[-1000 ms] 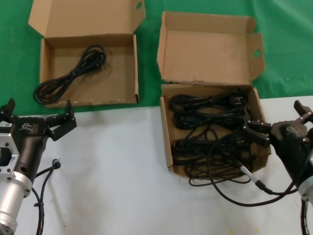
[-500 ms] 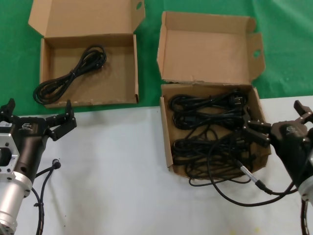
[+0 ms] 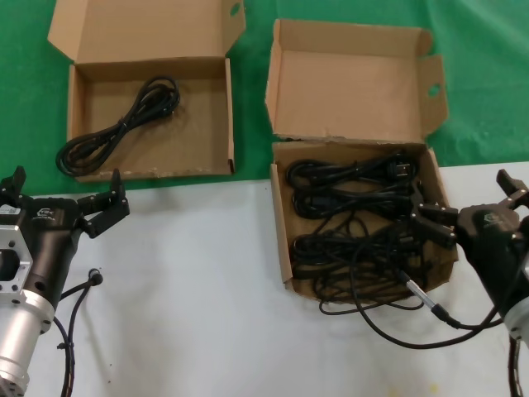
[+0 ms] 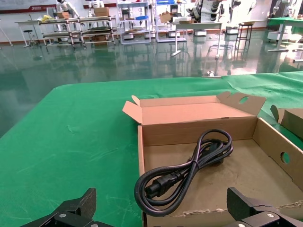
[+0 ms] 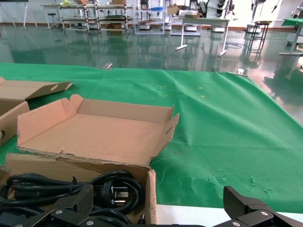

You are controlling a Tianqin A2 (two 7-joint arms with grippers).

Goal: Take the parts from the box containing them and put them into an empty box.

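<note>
The narrow box (image 3: 281,217) with the flapped lid (image 3: 347,83) stands at the right and holds several black power cords (image 3: 355,207); one loop hangs over its front edge (image 3: 364,308). The wide box (image 3: 194,136) at the back left holds one cord (image 3: 124,124), which droops over its front left corner. My left gripper (image 3: 64,186) is open and empty, in front of the wide box; its wrist view shows that cord (image 4: 189,170) just beyond the gripper (image 4: 160,198). My right gripper (image 3: 467,203) is open and empty at the narrow box's right wall (image 5: 151,194), beside the cords (image 5: 109,189).
Both boxes stand where the green cloth (image 3: 479,83) meets the white tabletop (image 3: 190,281). My own grey-tipped cable (image 3: 421,294) runs from the right arm past the narrow box's front right corner. Another arm cable (image 3: 78,302) lies at the left.
</note>
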